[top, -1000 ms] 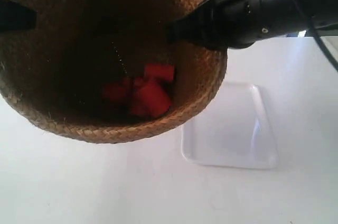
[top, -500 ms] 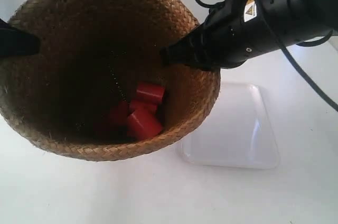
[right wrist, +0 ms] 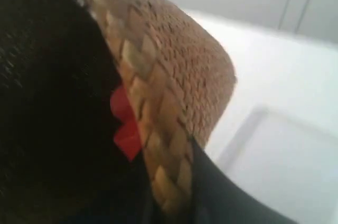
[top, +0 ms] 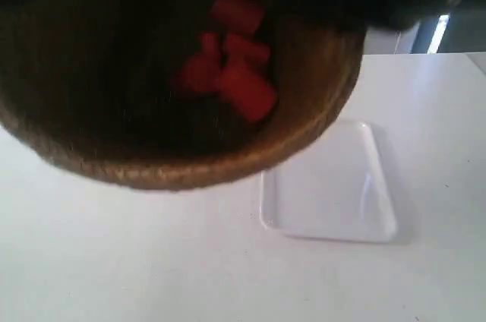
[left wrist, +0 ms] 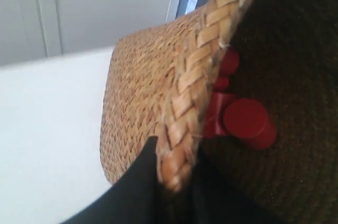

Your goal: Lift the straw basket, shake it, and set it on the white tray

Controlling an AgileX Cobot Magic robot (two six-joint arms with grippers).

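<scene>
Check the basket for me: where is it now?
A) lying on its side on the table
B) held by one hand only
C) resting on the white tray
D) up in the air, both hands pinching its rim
D: the wrist views show the left hand and the right hand each clamped over the rim of the basket, and the exterior view shows it raised, off the tray.

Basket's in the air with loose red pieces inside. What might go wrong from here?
The left gripper and right gripper pinch only the braided rim of the straw basket, so it might slip or twist. The red pieces lie loose and may fly out. The white tray lies aside, so set-down could miss.
</scene>
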